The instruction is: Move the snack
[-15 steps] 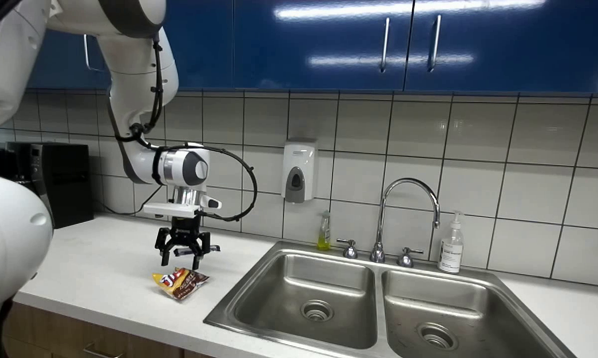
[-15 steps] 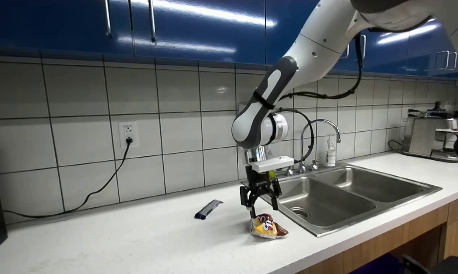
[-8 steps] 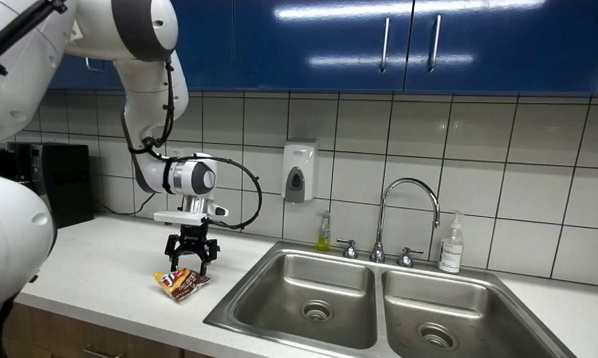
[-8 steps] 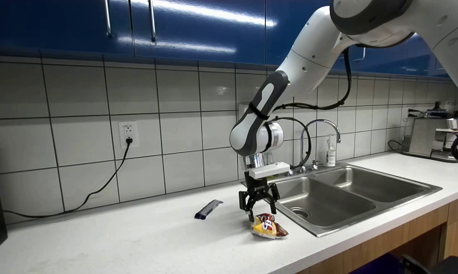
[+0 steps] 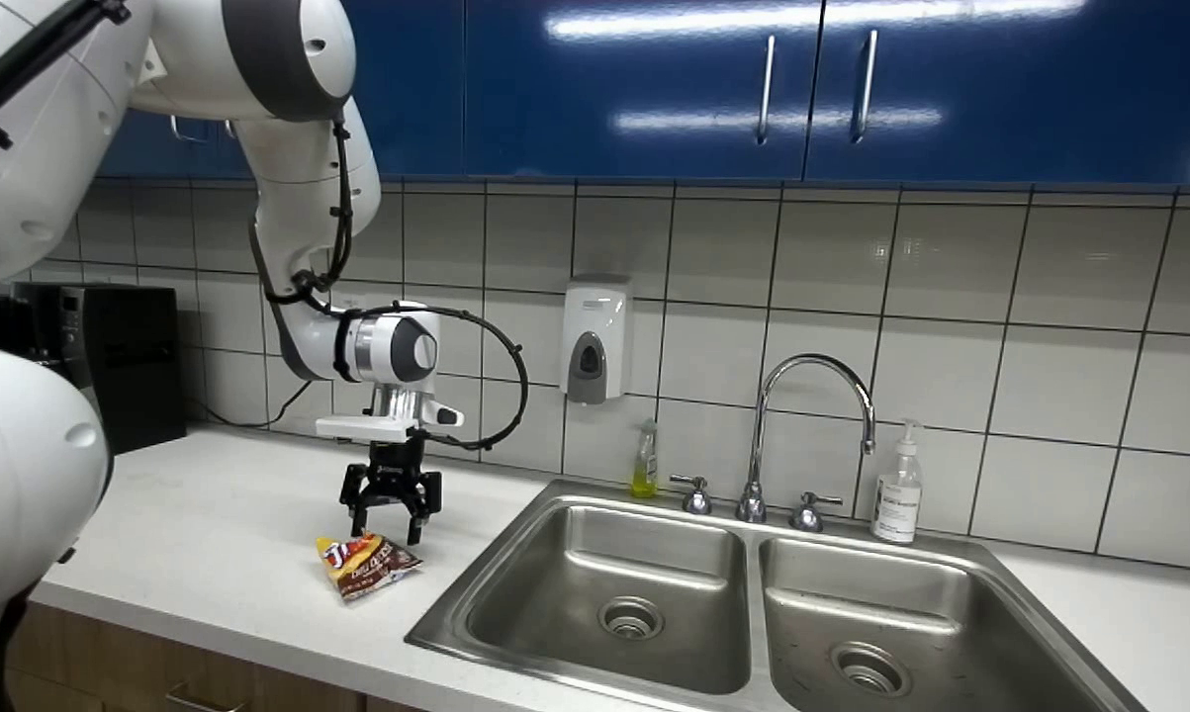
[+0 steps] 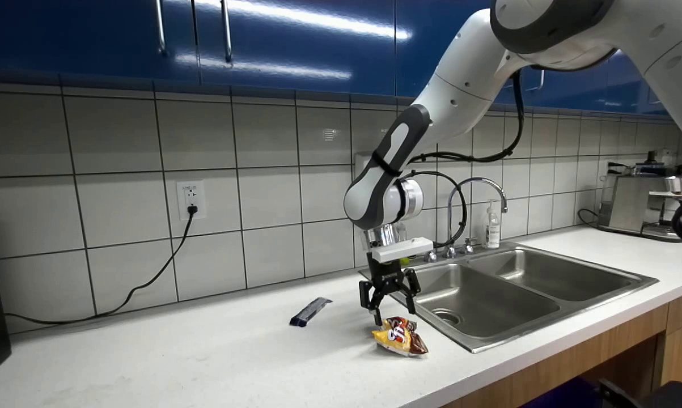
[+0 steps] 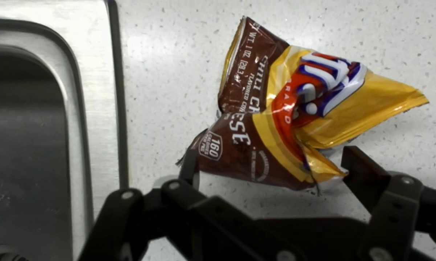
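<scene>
The snack is a crinkled packet of yellow, brown and red. It lies on the white counter left of the sink in an exterior view (image 5: pixel 369 568), and also shows in an exterior view (image 6: pixel 400 338) and the wrist view (image 7: pixel 246 145). My gripper (image 5: pixel 387 537) points down just above and behind the snack; it also shows in an exterior view (image 6: pixel 395 318). In the wrist view the gripper (image 7: pixel 269 159) is open, its fingers wide apart at either end of the packet's near edge. One fingertip overlaps the brown corner, the other meets the yellow corner; I cannot tell whether they touch it.
A steel double sink (image 5: pixel 580 494) is beside the snack. A thin dark stick (image 6: pixel 310 311) lies on the counter (image 6: pixel 204 362). A faucet (image 5: pixel 758 435), a yellow spray bottle (image 5: pixel 645 465) and a pump bottle (image 5: pixel 897 494) stand behind the sink. A black machine (image 5: pixel 130 366) stands at the far end.
My gripper came down toward the snack and shifted toward the sink, then rose slightly. The snack has turned and shifted a little on the counter. The gripper stays open.
</scene>
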`<state>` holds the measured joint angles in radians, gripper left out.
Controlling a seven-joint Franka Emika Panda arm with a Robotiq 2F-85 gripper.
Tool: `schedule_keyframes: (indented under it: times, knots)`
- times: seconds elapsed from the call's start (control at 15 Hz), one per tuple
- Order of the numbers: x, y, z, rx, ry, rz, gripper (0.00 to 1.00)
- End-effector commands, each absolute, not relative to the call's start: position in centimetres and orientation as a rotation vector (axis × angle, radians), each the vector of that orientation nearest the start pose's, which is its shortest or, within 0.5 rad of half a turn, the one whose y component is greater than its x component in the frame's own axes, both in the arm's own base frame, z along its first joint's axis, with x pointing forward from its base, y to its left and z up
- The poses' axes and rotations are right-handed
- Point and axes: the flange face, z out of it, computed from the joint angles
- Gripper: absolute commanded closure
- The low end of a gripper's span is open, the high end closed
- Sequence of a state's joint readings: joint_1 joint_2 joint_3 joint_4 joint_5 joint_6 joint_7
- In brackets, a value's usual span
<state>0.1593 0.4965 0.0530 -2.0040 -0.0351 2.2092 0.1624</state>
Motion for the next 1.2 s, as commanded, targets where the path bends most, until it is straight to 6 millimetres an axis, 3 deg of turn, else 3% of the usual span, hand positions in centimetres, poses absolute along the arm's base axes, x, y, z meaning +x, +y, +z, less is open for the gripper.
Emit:
schedule_keyframes:
  times: [0.0, 0.6, 1.13]
  knots:
    - [55.0, 11.9, 20.7, -3.203, -0.056, 0.509, 0.0]
    - [51.5, 12.3, 23.1, -3.211, 0.024, 0.601, 0.0]
    - [46.9, 11.7, 29.4, -3.214, 0.108, 0.487, 0.0]
